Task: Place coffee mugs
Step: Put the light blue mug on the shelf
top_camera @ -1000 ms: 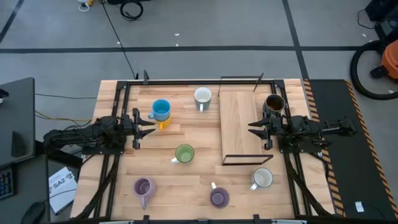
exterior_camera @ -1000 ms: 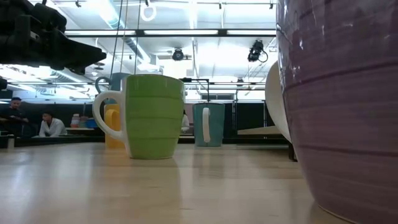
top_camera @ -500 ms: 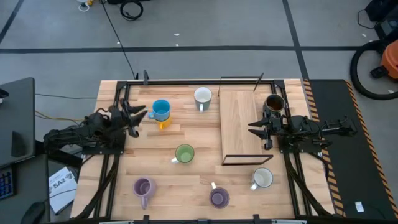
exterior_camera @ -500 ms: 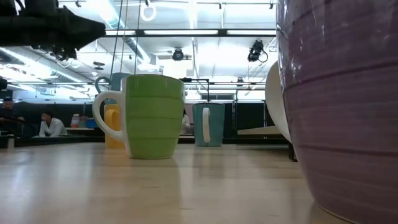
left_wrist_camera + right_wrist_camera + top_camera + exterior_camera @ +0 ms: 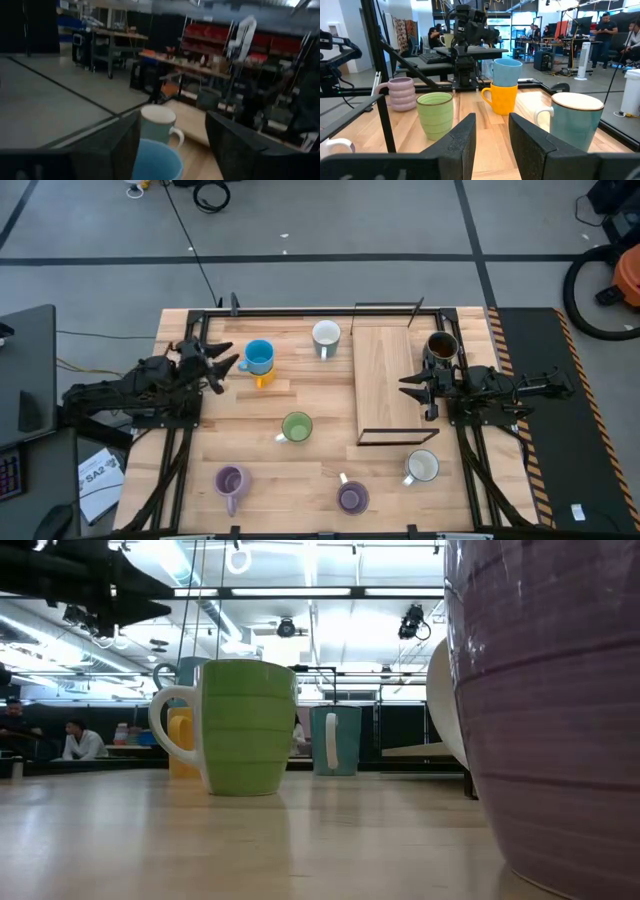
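The blue mug (image 5: 259, 356) stands stacked on the orange-yellow mug (image 5: 263, 378) at the far left. My left gripper (image 5: 229, 361) is open and hangs in the air just left of the blue mug; in the left wrist view the blue mug's rim (image 5: 157, 159) shows between the fingers. The pale teal mug (image 5: 326, 335), green mug (image 5: 296, 426), two purple mugs (image 5: 231, 480) (image 5: 352, 498) and white mug (image 5: 422, 467) stand on the table. The dark brown mug (image 5: 441, 347) stands by my right gripper (image 5: 408, 386), which is open and waits at the right.
A wooden shelf board in a black wire frame (image 5: 385, 385) lies right of the table's middle. Bare table shows between the green mug and the left arm. The nearer purple mug (image 5: 545, 710) fills the right of the low view. People sit in the room beyond.
My left gripper has risen and swung toward the table's far edge, from beside the orange-yellow mug's near side up to the level of the blue mug, staying open. The mugs and my right arm have kept still.
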`<move>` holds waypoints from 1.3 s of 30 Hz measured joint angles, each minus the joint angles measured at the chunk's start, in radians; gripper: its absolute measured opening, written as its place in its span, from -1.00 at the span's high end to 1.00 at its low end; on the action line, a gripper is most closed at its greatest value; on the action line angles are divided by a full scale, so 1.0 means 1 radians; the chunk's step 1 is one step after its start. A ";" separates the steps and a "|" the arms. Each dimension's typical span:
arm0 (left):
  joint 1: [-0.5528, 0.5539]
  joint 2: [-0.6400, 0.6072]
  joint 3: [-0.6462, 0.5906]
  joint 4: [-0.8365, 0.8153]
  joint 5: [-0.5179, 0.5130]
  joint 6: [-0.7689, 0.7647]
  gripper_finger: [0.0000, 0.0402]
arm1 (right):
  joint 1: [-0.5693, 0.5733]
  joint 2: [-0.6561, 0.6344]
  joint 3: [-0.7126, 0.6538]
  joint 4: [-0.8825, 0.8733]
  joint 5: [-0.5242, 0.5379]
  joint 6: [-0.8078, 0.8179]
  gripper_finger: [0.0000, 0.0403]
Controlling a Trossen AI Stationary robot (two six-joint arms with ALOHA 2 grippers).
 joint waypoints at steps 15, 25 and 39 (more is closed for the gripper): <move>0.000 0.375 0.245 -0.405 -0.004 -0.025 -0.27 | 0.000 0.000 0.000 0.000 0.000 0.000 0.40; 0.000 0.501 0.254 -0.510 -0.036 -0.128 -0.27 | 0.000 0.000 0.000 0.000 0.000 0.000 0.40; 0.000 0.514 0.254 -0.511 -0.040 -0.127 0.16 | 0.000 0.000 0.000 0.000 0.000 0.000 0.40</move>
